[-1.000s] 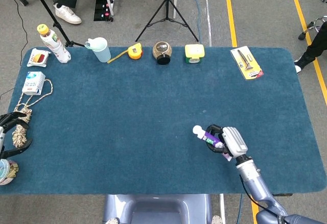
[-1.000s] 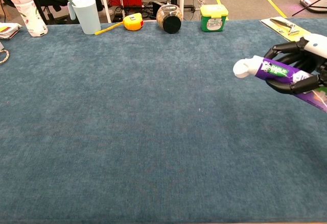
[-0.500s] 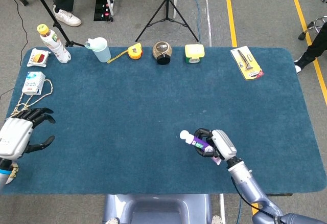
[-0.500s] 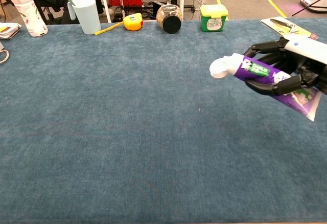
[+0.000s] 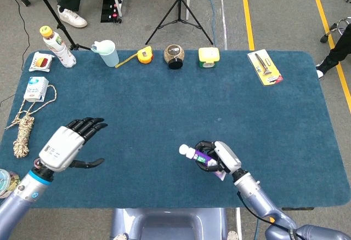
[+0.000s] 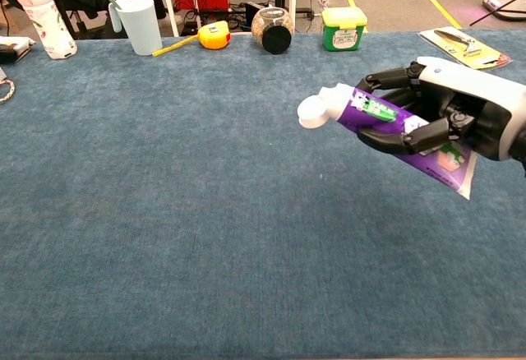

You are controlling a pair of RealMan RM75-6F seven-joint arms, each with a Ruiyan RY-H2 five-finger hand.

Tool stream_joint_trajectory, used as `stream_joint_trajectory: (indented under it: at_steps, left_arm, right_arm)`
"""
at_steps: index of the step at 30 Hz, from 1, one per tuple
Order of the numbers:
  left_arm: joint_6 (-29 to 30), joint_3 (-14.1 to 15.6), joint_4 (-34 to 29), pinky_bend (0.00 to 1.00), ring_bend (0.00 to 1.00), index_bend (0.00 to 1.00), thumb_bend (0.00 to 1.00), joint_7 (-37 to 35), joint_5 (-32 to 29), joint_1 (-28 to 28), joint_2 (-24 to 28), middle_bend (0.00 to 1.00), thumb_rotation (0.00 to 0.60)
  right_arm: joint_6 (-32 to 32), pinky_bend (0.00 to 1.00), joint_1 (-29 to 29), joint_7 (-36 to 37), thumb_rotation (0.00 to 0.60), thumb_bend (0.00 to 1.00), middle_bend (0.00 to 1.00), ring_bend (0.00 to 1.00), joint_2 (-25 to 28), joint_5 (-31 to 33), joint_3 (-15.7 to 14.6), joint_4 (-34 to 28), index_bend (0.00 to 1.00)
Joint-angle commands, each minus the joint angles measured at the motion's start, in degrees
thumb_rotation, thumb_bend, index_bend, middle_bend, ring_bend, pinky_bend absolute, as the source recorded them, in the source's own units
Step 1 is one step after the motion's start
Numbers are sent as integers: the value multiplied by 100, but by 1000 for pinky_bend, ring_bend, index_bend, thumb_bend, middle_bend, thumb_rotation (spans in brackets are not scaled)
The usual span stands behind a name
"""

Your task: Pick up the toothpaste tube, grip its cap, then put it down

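The toothpaste tube (image 6: 386, 122) is held off the desk (image 5: 181, 103) in the right robot hand (image 6: 448, 117), whose dark fingers (image 6: 403, 136) wrap around its purple body. The tube lies roughly level, with its white cap (image 6: 312, 113) pointing toward the robot's left and the flat crimped end sticking out past the palm. In the head view the tube (image 5: 202, 155) hangs over the near middle of the blue desk surface, a little right of centre and not far from the near edge.

The left robot hand (image 5: 68, 144) hovers over the near left part of the desk, open, fingers spread and holding nothing, well apart from the cap. The stretch of blue surface between the two hands is bare.

Along the far edge stand a bottle (image 5: 56, 45), a pale blue cup (image 5: 107, 52), a yellow tape measure (image 5: 144, 55), a jar (image 5: 174, 56) and a green-and-yellow box (image 5: 208, 56), with a packaged tool (image 5: 265, 67) toward the far right. A coil of rope (image 5: 23, 133) and a small box (image 5: 35, 87) lie at the left edge, near the left robot hand.
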Motion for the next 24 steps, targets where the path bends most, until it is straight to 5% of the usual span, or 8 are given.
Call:
stream_joint_trajectory:
  at_steps: [1,7,13,24]
  left_arm:
    - [-126,-36,68,316,125,86,161,281,171,-221,-349,129,288]
    - [-377,-58,166,316,84,9,161,723,154,-462,-738,80,328]
    - [-610,-144,286,316,64,0,161,1144,-79,-677,-1134,65,509]
    - [-774,-319,388,286,0,0,164,1581,-411,-1021,-1716,23,520]
  right_arm:
    - [-31,1000,39,57,600,499,958,1000,-7,42,26,-76,862]
    - [-76,1000,79,136,600,499,958,1000,22,91,22,-225,863]
    - [-98,1000,56,420,600,499,958,1000,135,168,-3,-512,863]
    - [-216,1000,107,624,600,512,958,1000,250,269,-6,-930,864]
